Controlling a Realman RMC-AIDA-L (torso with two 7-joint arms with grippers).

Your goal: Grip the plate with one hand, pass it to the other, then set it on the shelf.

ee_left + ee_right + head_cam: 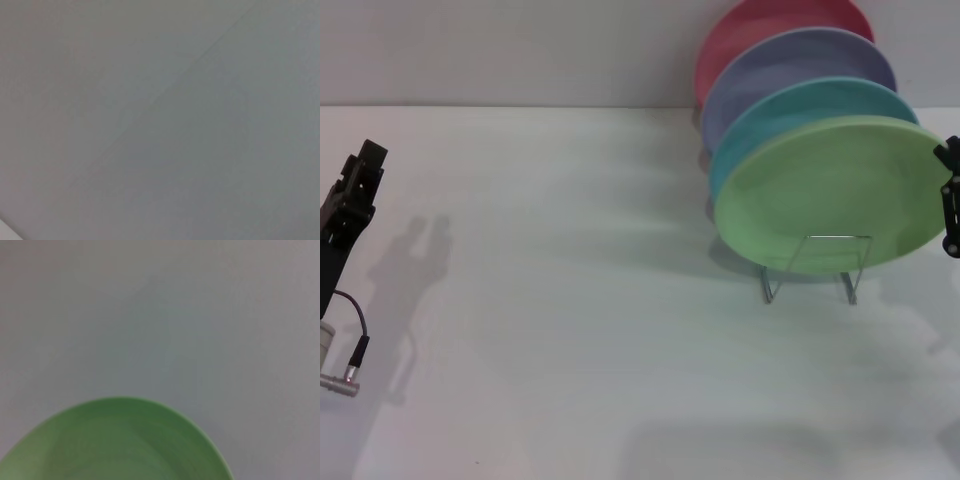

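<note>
My right gripper holds the light green plate tilted on edge at the front slot of the shelf, a thin silver wire rack at the right of the white table. My right gripper hangs at the picture's right edge, closed on the plate's rim. The right wrist view shows part of the green plate over the bare table. My left gripper is far off at the left edge, raised above the table and holding nothing I can see.
Behind the green plate stand a teal plate, a lavender plate and a red plate in the same rack. A grey wall runs along the back. A cable and plug hang from the left arm.
</note>
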